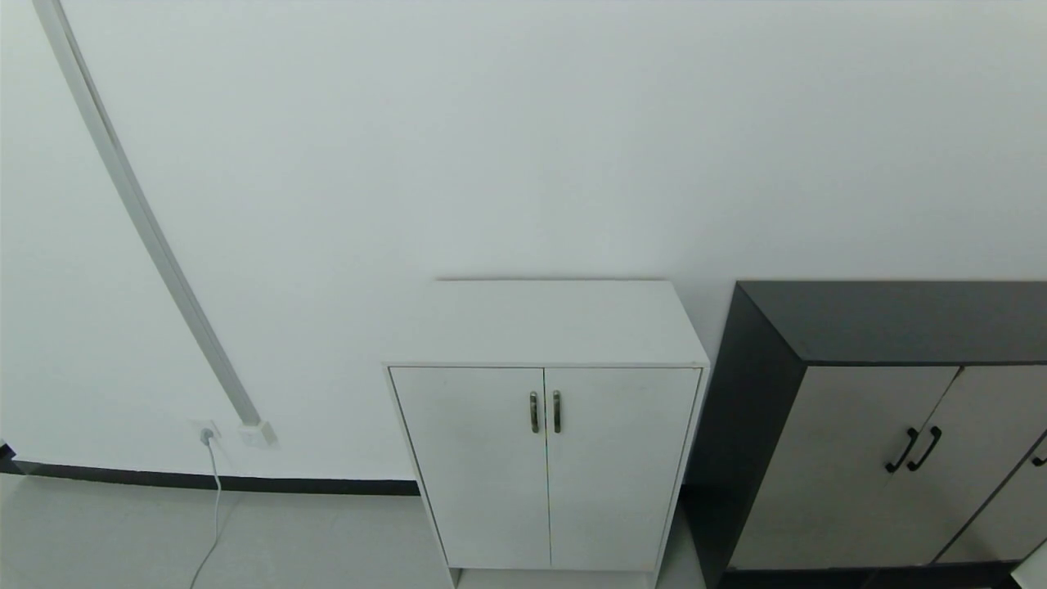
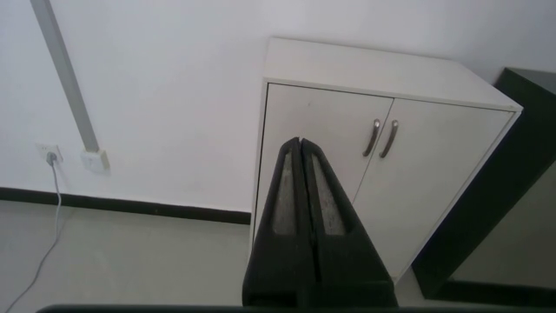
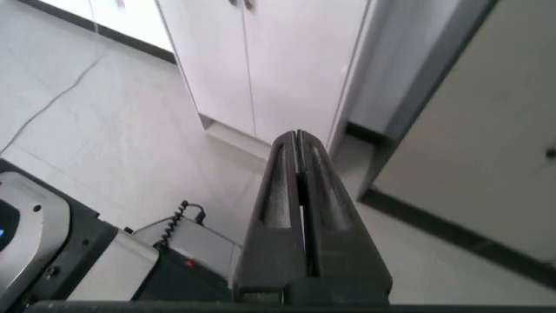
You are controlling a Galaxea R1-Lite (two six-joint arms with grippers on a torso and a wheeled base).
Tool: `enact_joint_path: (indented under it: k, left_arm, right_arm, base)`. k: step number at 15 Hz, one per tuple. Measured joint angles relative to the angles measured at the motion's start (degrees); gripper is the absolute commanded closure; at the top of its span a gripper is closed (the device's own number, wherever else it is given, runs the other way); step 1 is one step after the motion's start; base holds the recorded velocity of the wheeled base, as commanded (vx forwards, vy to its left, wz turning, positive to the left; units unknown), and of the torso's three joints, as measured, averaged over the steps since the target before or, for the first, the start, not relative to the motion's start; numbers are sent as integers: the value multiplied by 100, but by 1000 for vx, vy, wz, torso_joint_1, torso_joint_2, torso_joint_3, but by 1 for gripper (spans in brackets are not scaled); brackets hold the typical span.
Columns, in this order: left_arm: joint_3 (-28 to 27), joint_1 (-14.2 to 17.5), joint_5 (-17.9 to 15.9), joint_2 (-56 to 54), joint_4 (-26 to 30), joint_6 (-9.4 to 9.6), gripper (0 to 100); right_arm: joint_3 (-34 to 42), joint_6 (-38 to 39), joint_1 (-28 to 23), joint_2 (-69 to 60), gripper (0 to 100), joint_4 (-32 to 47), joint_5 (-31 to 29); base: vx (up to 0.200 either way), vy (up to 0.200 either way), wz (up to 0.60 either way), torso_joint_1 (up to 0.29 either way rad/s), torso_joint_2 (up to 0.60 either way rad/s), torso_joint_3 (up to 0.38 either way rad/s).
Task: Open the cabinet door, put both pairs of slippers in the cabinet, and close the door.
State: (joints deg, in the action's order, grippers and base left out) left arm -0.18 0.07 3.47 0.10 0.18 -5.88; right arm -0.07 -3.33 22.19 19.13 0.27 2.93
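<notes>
A white two-door cabinet (image 1: 544, 458) stands against the wall, both doors closed, with two metal handles (image 1: 545, 411) side by side at the middle seam. The left wrist view shows the same cabinet (image 2: 382, 174) with its handles (image 2: 382, 139) ahead of my left gripper (image 2: 301, 143), whose fingers are pressed together, holding nothing. My right gripper (image 3: 298, 137) is shut too and hangs over the tiled floor in front of the cabinet's lower part (image 3: 261, 61).
A dark cabinet with grey doors (image 1: 883, 442) stands right beside the white one. A wall socket with a white cable (image 1: 211, 458) is at the left, below a slanted cable duct (image 1: 139, 213). Bare floor (image 1: 245, 540) lies left of the white cabinet.
</notes>
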Motion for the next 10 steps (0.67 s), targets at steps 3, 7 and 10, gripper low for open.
enact_joint_path:
  k: [3, 7, 10]
  left_arm:
    - [0, -2, 2, 0, 0, 0, 100]
    - [0, 0, 0, 0, 0, 0, 100]
    - [0, 0, 2, 0, 0, 0, 100]
  right_arm:
    - [7, 0, -480, -232, 100, 0, -9]
    - [7, 7, -1779, -995, 100, -5, -13]
    - [7, 40, -2135, -1591, 100, -17, -17]
  base:
    - [0, 0, 0, 0, 0, 0]
    - [0, 0, 0, 0, 0, 0]
    - [0, 0, 0, 0, 0, 0]
